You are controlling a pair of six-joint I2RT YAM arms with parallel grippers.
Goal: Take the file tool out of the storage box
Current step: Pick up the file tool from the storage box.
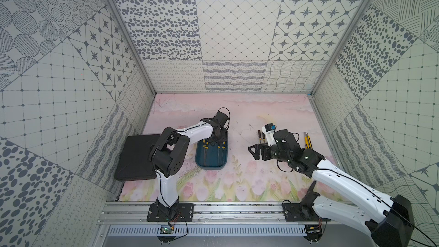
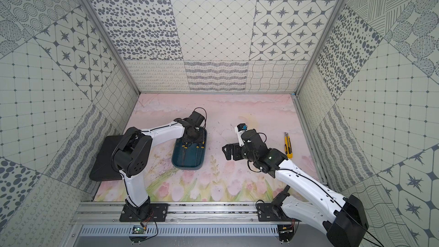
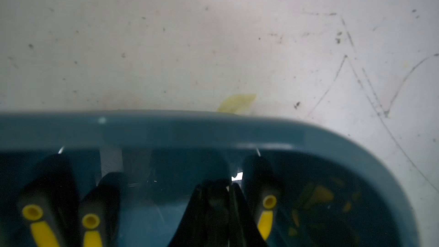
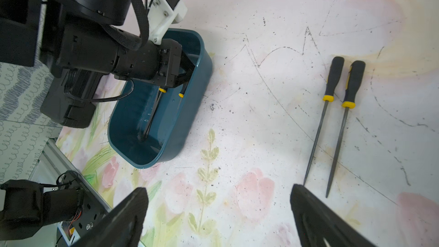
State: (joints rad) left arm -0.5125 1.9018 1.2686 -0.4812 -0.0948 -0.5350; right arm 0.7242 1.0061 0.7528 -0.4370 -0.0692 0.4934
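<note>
Top views are taken first: in both, the storage box (image 1: 211, 168) (image 2: 187, 167) is seen on the tabletop (image 1: 237, 115) beside a flat black case (image 1: 135, 158). The left pincer (image 1: 215, 139) is lowered into the box's far end, where yellow-collared files are laid side by side. The right pincer (image 1: 255, 150) is held spread above the tabletop, well apart from the box, and a yellow utility knife (image 1: 306, 140) is seen beyond it. In the left wrist view, the left pincer (image 3: 217, 187) is shown pressed together on what is judged to be the black handle of the file tool (image 3: 215, 200), close under the box's far wall, though certainty is prevented by blur. Three neighbouring handles are packed just beside it, one nearly touching a finger. In the right wrist view, the left pincer (image 4: 186, 74) is seen inside the box (image 4: 190, 115) with thin blades running away from it along the floor, and two more files (image 4: 335, 77) are laid outside on the tabletop. Several failures can be expected from here. The round handle could be squeezed out of a grip taken so near its end, and a neighbouring file could be dragged along or flicked out. The long blade could also be caught on the raised rim during lifting, so that the light box is tipped or shifted.
</note>
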